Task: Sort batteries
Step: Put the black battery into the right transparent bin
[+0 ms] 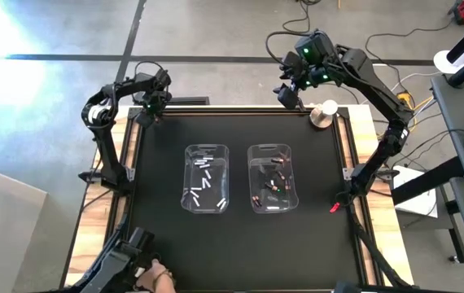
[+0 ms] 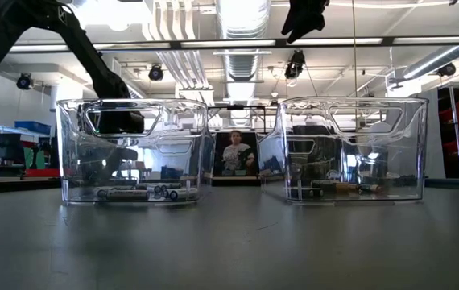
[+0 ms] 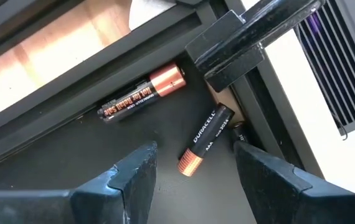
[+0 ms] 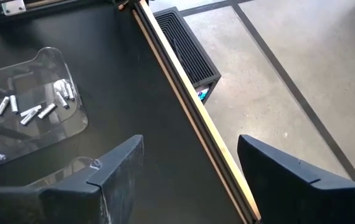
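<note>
Batteries (image 3: 203,139): three dark cells lie loose at the mat's (image 1: 232,236) far left corner, between the left gripper's (image 3: 190,177) spread fingers. Small, rigid, slick, roll-prone; pinch mid-body. Right gripper (image 4: 190,171), also apart, hovers beyond the bins (image 1: 206,177).

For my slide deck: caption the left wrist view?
Open left gripper poised over three dark batteries at the mat's corner.

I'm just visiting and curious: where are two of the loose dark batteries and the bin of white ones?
Upper dark battery (image 3: 141,96), left wrist view, on its black label.
Lower dark battery (image 3: 206,138), left wrist view, mid-body.
Bin of white batteries (image 1: 187,151), high view, rim corner.
</note>
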Controlling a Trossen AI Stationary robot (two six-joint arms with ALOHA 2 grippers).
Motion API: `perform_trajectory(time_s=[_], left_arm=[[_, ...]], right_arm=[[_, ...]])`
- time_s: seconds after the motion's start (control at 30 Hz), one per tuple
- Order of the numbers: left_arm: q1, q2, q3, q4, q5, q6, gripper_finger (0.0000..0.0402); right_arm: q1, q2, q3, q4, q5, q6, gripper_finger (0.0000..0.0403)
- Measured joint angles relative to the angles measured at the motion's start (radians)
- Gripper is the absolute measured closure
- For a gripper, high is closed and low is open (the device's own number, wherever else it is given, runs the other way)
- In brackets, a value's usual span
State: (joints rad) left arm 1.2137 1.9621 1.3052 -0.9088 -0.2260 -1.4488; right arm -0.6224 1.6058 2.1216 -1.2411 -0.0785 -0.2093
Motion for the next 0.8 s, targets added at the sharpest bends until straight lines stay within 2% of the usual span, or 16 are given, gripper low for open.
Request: perform_trajectory(time_s=[0.57,0.8], left_arm=[[-0.012,-0.006,0.007,0.011,-0.010,0.027,0.0200],[-0.012,-0.004,0.003,0.019,-0.015,0.090,0.0200]], right_arm=[[0.000,0.000,-0.018,0.001,0.000,-0.010,0.0167],[0.000,0.000,-0.059,0.002,-0.001,0.001,0.0161]])
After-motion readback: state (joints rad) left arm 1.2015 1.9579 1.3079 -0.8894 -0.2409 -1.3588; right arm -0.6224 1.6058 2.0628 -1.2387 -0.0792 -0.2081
